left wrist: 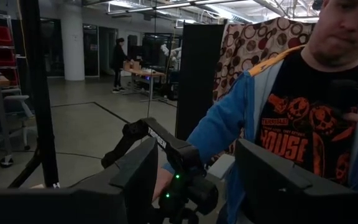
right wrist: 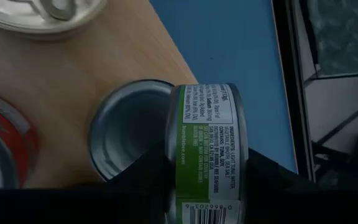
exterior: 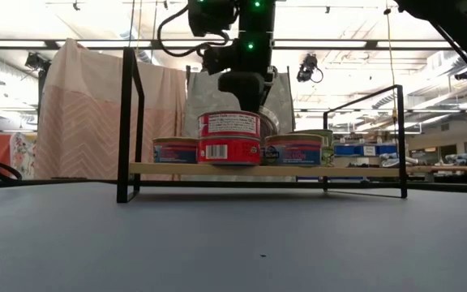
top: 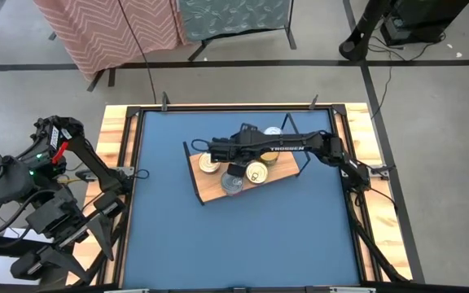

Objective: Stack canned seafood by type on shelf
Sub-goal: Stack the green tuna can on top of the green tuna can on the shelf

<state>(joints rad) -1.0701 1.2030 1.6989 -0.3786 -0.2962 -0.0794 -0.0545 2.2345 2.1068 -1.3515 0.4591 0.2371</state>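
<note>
- Canned seafood tins sat gathered on the shelf [top: 210, 189], a light-wood board with black wire end frames lying askew near the middle of the blue tabletop [top: 169, 244].
- From above, a gold-lidded tin [top: 209, 163] lay toward the board's left, another gold-lidded tin [top: 256, 172] toward its middle, and a silver-lidded tin [top: 232, 185] at the front edge; more tins were partly hidden under the arm.
- In the low view a red-labelled stack [exterior: 229, 138] stood two tins high, flanked by single tins with blue and red labels [exterior: 175, 151].
- The right end effector [right wrist: 207, 180] was over the shelf, clenched on a green-labelled tin [right wrist: 207, 146] held on its edge, side label toward the wrist camera; it hung just above or against an open-looking silver tin [right wrist: 129, 127] on the board, and contact could not be judged.
- The step in hand looked like placing this green-labelled tin with its own kind.
- The next move probably called for turning the tin flat, centring it over a matching tin or a bare patch of board, lowering gently and only then letting go, without nudging the red stack nearby.
- The left end effector [top: 51, 236] waited off the tabletop's left edge with its fingers spread; its wrist camera saw a person in a blue jacket [left wrist: 241, 124] beyond.
</note>
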